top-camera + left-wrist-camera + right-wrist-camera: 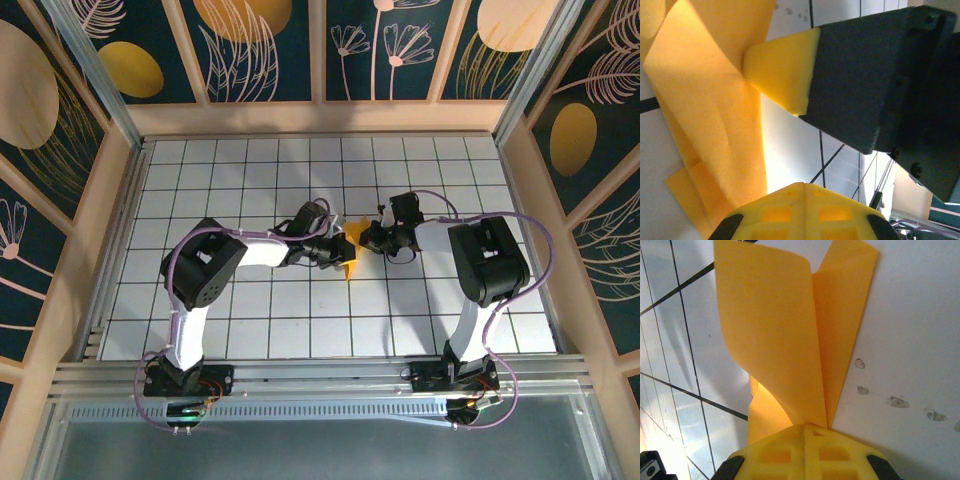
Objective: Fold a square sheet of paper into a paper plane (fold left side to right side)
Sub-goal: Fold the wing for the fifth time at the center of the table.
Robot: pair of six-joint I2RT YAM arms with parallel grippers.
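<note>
One thin orange-yellow sheet of paper (352, 246), creased into partly upright flaps, stands near the middle of the white gridded tabletop (300, 320). At the sheet's right side the right gripper (372, 238) is pinched tight on its narrow end, where the flaps converge. At the sheet's left side the left gripper (333, 252) touches the paper's edge; its jaws are closed.

Gridded table inside a patterned booth.
White grid-tiled table top (250, 330), lightly scuffed, framed in pale wood (320, 118); dark-blue wall panels (420, 80) carry orange ovals and line-drawn plants; aluminium rail (320, 375) along the near edge.
</note>
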